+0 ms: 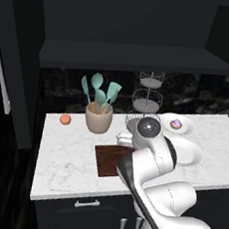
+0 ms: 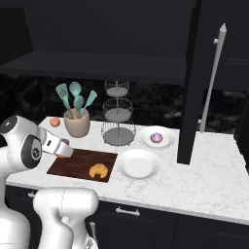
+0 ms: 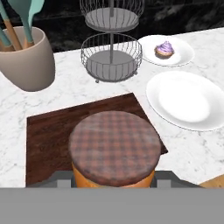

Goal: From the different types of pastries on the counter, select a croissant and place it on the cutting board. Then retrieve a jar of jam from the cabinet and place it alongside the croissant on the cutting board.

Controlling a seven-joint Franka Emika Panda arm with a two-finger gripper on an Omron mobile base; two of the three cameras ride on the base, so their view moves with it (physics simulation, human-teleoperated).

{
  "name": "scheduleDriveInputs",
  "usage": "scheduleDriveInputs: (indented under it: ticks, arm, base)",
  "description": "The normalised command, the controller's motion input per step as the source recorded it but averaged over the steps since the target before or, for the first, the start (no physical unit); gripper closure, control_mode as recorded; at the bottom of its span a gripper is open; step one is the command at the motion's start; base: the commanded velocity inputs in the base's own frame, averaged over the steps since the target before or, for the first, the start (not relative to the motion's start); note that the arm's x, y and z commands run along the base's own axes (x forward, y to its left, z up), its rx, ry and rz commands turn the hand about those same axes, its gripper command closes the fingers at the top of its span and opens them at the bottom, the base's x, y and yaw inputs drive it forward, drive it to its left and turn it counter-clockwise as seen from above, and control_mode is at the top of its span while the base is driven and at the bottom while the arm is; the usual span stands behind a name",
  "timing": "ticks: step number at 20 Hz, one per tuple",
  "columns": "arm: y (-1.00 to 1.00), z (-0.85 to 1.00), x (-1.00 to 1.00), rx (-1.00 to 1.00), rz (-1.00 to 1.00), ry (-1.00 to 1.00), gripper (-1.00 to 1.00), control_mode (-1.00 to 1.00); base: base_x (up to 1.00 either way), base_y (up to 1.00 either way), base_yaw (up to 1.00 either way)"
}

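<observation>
Gripping the jar of jam (image 3: 114, 149), the tool (image 2: 62, 150) apparently hovers above the cutting board (image 2: 73, 163).

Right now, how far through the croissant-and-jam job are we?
Done: the croissant lies on the cutting board. In hand: the jar of jam sits between the fingers, over the board in the hand view. Left: set it down beside the croissant and let go. The purple-topped pastry sits on its plate.
</observation>
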Motion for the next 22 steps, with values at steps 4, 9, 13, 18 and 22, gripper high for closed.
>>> scheduleDriveInputs:
  ticks: [4,9,13,18,22]
  arm:
    - [-0.15,-0.74,0.33,0.02,0.03,-0.13,1.0,-1.0]
    - [-0.17,-0.64,0.17,0.02,0.02,-0.18,1.0,-1.0]
    - [-0.03,-0.42,0.0,0.02,0.0,-0.07,1.0,-1.0]
    - [0.0,-0.12,0.04,0.0,0.0,0.04,1.0,-1.0]
    - [0.0,-0.07,0.1,0.0,0.0,0.0,1.0,-1.0]
  base:
    - [0.0,0.0,0.0]
    - [0.0,0.0,0.0]
    - [0.0,0.0,0.0]
    - [0.0,0.0,0.0]
    - [0.0,0.0,0.0]
